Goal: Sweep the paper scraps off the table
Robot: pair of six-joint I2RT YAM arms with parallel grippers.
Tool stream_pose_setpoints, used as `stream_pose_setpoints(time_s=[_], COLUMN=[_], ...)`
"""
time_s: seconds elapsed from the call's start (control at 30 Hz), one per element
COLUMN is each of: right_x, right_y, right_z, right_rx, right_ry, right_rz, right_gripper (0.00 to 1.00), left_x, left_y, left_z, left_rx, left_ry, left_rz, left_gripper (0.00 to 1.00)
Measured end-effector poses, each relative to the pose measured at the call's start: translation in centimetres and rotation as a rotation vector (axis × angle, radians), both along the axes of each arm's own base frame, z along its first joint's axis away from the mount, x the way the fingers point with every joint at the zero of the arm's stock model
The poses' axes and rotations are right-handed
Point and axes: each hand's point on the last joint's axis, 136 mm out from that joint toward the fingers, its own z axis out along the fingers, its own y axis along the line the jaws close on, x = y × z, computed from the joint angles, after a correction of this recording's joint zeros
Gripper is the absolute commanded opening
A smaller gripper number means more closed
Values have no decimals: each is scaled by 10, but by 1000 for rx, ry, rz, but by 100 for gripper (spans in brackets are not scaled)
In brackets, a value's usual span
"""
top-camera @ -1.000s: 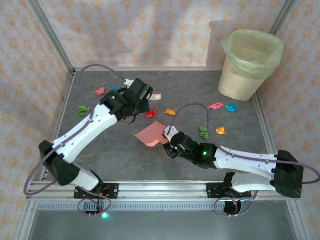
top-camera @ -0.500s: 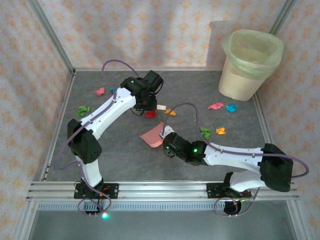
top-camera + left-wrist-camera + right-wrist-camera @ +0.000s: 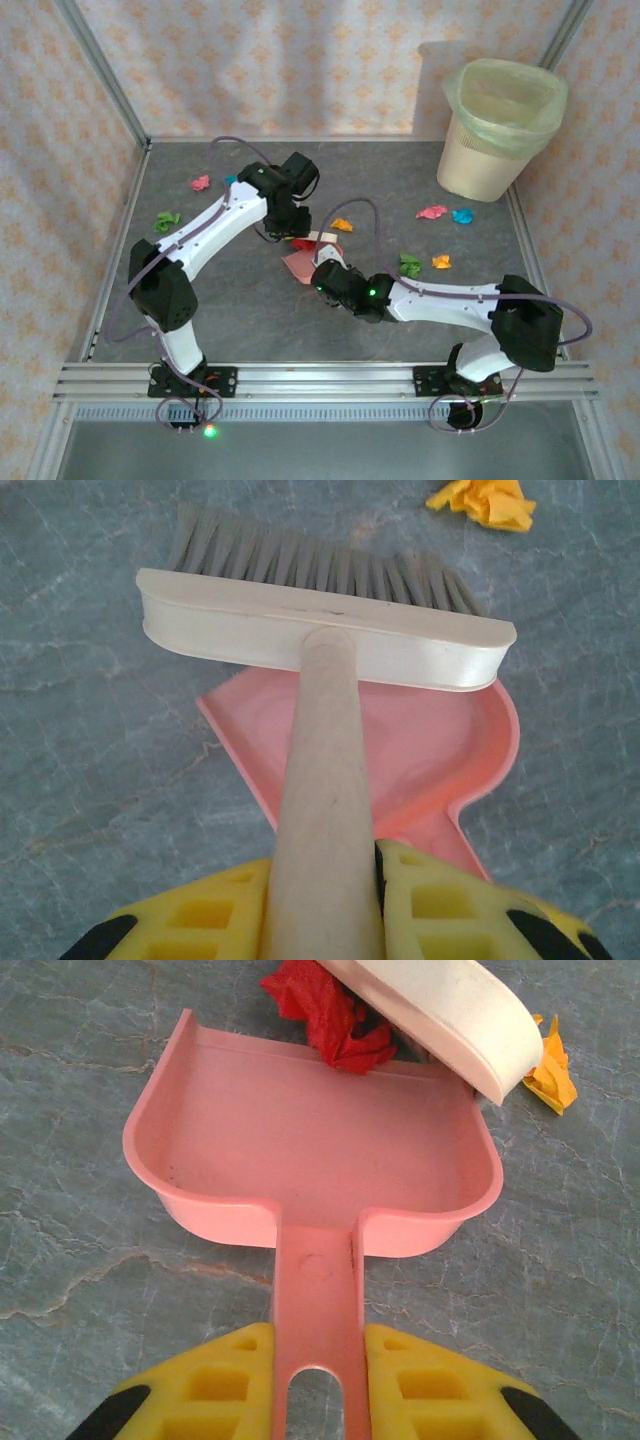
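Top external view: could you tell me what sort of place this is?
Probably a robot test cell dressed as a room: aluminium rails edge the table, floral wall panels enclose it, and a lined waste bin stands at one corner.

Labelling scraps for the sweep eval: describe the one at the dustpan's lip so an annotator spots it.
On the dark grey table, go to the pink dustpan near the middle. At its open lip lies a crumpled red scrap, partly under the cream brush. It is deep red; its nearest neighbour, past the brush's end, is an orange scrap.
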Motion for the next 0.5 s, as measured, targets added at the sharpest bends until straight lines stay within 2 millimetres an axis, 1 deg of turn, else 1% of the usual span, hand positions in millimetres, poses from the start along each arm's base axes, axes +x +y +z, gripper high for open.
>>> stream_pose_setpoints(time_s=[0.3,0.4,0.5], right_x=[4,5,5], right_y=[-3,-4,-5], right_z=[0,1,1], right_rx=[0,1,3], right_ry=[-5,-9,-10], right_rz=[-22,-30,-35], right_gripper=[0,0,0], left_x=[-43,-56,-66], left_y=[6,8,7], left_z=[28,32,32], left_rx=[-132,-170,-206], left_ry=[-5,2,18], left_rz=[-7,-4,4], left_gripper=[0,0,0])
